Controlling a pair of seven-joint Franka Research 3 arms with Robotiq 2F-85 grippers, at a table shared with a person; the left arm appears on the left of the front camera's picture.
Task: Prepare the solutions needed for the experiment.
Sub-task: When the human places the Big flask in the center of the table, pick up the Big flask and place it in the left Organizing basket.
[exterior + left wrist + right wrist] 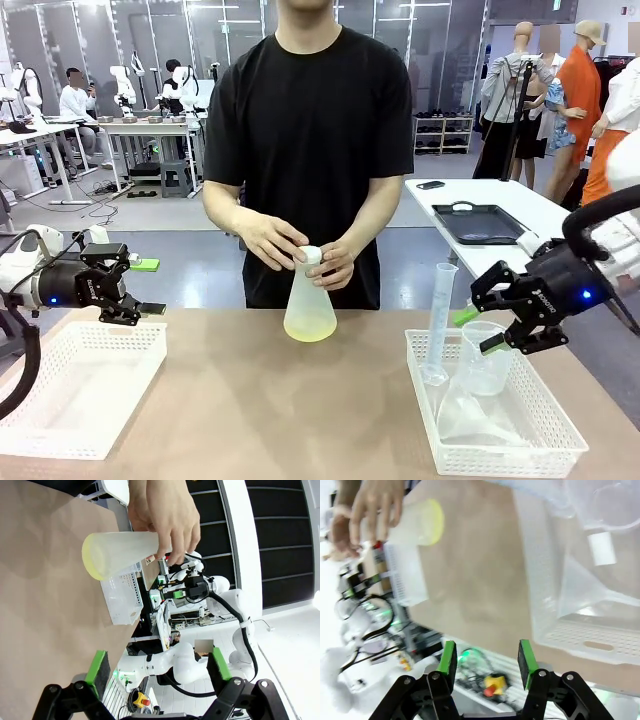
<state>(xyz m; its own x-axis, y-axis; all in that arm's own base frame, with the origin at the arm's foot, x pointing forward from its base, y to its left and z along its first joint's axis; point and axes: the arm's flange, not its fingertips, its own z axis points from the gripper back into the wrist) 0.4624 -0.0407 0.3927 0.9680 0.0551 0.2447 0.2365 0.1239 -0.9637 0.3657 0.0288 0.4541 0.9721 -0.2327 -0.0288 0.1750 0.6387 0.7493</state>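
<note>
Solutions (310, 327): yellow, flask (308, 290) at frame centre, hands (272, 240) seemingly capping it; left tool (150, 287) wide, right tool (478, 331) half-open, empty; next likely handover

The flask (310, 305) with the solutions (310, 328) in it stands on the table (250, 400) at mid far edge, before a person (310, 130), with one basket (80, 385) near left and another basket (500, 462) near right, holding a cylinder (439, 320) left of a beaker (485, 365).

The person's hands (272, 240) hide the neck of the conical flask (310, 312) near the counter's (250, 400) far edge. The right wrist view blurs that flask and those hands. The picture's left edge crops the white basket (80, 392) at the counter's left edge.
</note>
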